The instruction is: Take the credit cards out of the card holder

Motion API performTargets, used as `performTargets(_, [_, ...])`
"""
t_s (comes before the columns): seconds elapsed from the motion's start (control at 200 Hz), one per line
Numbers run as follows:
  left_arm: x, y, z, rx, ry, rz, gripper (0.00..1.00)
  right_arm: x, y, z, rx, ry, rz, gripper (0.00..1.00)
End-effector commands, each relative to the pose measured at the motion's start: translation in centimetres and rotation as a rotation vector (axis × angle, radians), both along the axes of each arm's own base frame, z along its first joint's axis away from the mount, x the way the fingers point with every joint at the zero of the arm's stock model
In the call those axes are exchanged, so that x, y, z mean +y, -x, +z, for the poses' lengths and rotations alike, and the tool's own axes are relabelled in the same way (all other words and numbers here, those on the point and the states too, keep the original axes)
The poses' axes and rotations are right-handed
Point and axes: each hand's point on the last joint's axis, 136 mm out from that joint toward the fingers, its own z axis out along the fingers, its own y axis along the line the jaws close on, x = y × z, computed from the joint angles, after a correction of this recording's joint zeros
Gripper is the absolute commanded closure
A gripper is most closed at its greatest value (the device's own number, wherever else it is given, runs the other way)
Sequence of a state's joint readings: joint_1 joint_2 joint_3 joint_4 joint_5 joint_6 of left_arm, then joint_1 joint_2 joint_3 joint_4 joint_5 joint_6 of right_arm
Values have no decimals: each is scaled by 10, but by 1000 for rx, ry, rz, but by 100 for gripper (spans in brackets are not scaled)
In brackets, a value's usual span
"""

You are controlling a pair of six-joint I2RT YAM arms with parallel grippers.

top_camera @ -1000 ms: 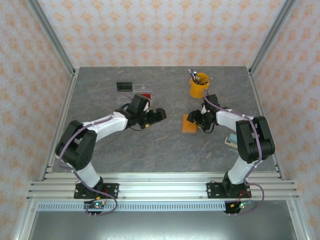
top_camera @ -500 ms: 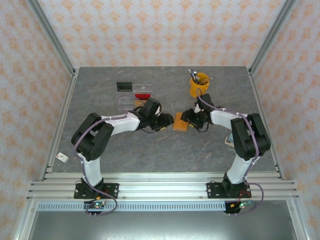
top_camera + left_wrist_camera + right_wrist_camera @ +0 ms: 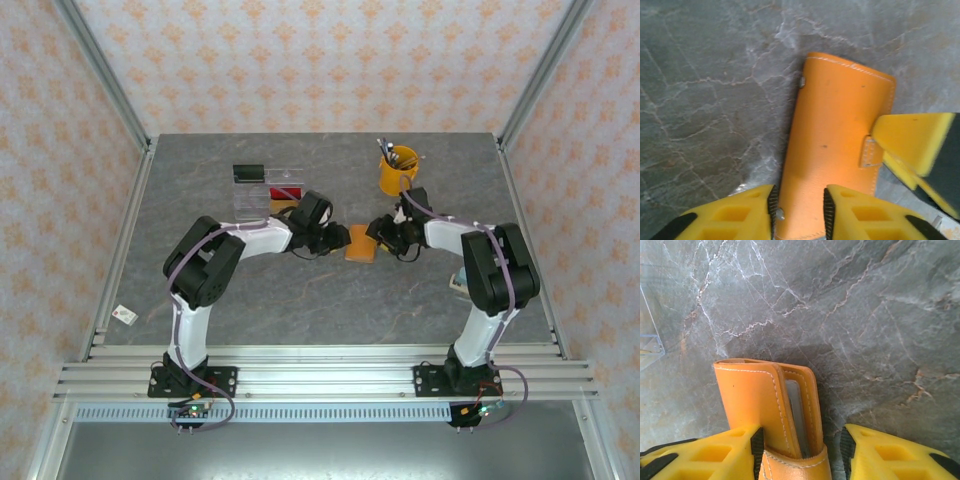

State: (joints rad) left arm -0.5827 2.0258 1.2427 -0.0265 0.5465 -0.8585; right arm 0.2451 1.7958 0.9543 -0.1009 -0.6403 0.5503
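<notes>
- Orange, leather-look card holder [image 3: 360, 243] sits directly between the two tools: left tool [image 3: 338, 240] at one end, right tool [image 3: 385, 237] at the other. My read is that it is taken from both ends so one side can steady it while the other works it open.
- Left wrist view: the holder's broad face [image 3: 835, 145] is just ahead of the left tool [image 3: 799, 212]. The fingers [image 3: 740, 217] stand narrowly apart with the holder's near corner and a snap stud [image 3: 781, 214] between them. Cannot tell whether they actually pinch it.
- Same view: the right tool's finger [image 3: 907, 137] touches the strap tab [image 3: 869, 151] on the far edge.
- Right wrist view: the holder [image 3: 765, 400] is between the fingers of the right tool [image 3: 800, 442]. One finger is against the outer leaf and the other is just clear of it, so the jaws are parted and not clamped.
- A grey-blue sliver [image 3: 792, 400] shows between the leaves; card or lining, cannot tell.
- Whether the holder rests on the bench [image 3: 300, 290] or hangs just above it is unclear.
- Beyond the left tool is a clear tray [image 3: 255, 200] with what looks like a red card [image 3: 286, 192] in it.
</notes>
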Motion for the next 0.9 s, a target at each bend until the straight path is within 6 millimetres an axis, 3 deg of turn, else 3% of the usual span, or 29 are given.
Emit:
performTargets(0.0, [-4,1,0,7,-5,-28,71,9,0,-6,24,-39,26,54])
performTargets(0.315, [-2,8,-12,46,-29,-44,78,26,-1,8,-10,-162,68,61])
performTargets(0.4, [-2,9,-13,52,-30,-49,80,30,-2,15,-29,-186,77,68])
performTargets(0.46, [-2,9,-11,47,-30,-57,88,32,-3,21,-41,-195,88,77])
performTargets(0.545, [1,7,0,16,-43,-53,89,24,-2,29,-52,-121,115,85])
performTargets(0.646, [16,3,21,-46,-109,-30,85,7,0,43,-71,24,134,90])
performTargets(0.721, [31,1,32,-74,-169,-15,78,-7,2,56,-84,121,143,92])
performTargets(0.731, [33,0,43,-94,-167,-9,77,-9,2,58,-84,134,140,92])
performTargets(0.761, [40,0,51,-113,-193,-1,75,-15,3,63,-90,177,139,92])
performTargets(0.896, [101,-3,78,-183,-447,106,66,-40,15,82,-105,419,148,92])
